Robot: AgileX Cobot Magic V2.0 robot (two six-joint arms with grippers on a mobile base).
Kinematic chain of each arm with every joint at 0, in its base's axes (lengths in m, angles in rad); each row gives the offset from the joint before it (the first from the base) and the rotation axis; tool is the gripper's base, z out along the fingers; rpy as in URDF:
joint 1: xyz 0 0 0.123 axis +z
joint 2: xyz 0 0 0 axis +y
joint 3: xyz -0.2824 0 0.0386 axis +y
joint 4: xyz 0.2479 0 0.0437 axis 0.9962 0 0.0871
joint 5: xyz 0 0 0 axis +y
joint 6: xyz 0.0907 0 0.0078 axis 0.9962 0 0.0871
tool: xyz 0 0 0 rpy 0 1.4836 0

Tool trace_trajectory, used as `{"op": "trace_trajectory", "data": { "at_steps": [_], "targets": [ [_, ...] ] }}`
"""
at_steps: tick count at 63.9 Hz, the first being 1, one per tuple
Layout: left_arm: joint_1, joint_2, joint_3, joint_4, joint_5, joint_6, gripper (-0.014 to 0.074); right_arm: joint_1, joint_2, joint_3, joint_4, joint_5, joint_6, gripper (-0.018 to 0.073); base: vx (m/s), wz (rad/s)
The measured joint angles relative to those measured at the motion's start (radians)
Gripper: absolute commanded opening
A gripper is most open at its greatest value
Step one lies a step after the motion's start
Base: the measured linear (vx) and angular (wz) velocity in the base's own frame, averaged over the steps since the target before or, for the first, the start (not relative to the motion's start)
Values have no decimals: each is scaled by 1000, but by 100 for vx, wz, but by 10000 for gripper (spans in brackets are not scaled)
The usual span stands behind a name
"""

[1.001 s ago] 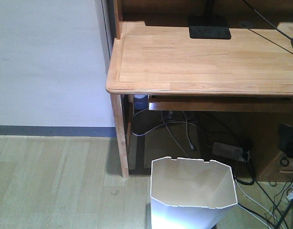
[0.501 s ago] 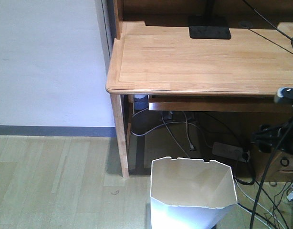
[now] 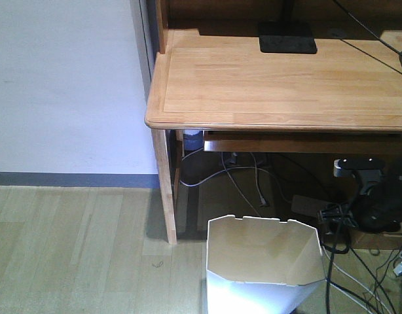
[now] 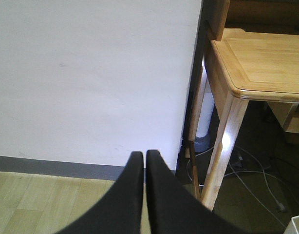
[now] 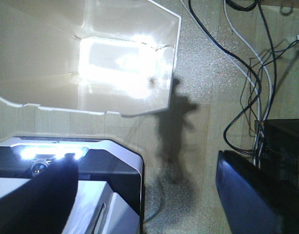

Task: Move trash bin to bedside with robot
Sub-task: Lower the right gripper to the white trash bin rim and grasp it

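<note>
Our right claw (image 3: 371, 196), fingers apart, hangs nearer, just right of the trash bin (image 3: 253, 297); our left claw (image 4: 143, 165) is pressed together.

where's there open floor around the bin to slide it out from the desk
Free: the wood floor left of the trash bin, bordered by the grey skirting and the desk leg. The desk top is mostly bare in front of the black stand base. Crowded: behind and right of the bin, cables and the robot arm fill the space under the desk.
</note>
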Motion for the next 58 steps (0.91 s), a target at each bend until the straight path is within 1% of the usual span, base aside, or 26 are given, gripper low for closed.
{"op": "trace_trajectory", "data": {
  "at_steps": [8,17,26,33,47,58],
  "targets": [
    [0,0,0,0,0,0,-6,-11,136,-65,8,-55,-6,560,0,0],
    [0,0,0,0,0,0,-6,-61,278,-139,13,-86,-9,560,0,0],
    [0,0,0,0,0,0,-6,-99,426,-213,13,-92,-72,560,0,0],
    [0,0,0,0,0,0,-6,-100,518,-268,13,-103,-118,560,0,0],
    [0,0,0,0,0,0,-6,-100,681,-373,14,-171,-139,560,0,0],
    [0,0,0,0,0,0,-6,-100,804,-448,14,-197,-173,560,0,0]
  ]
}}
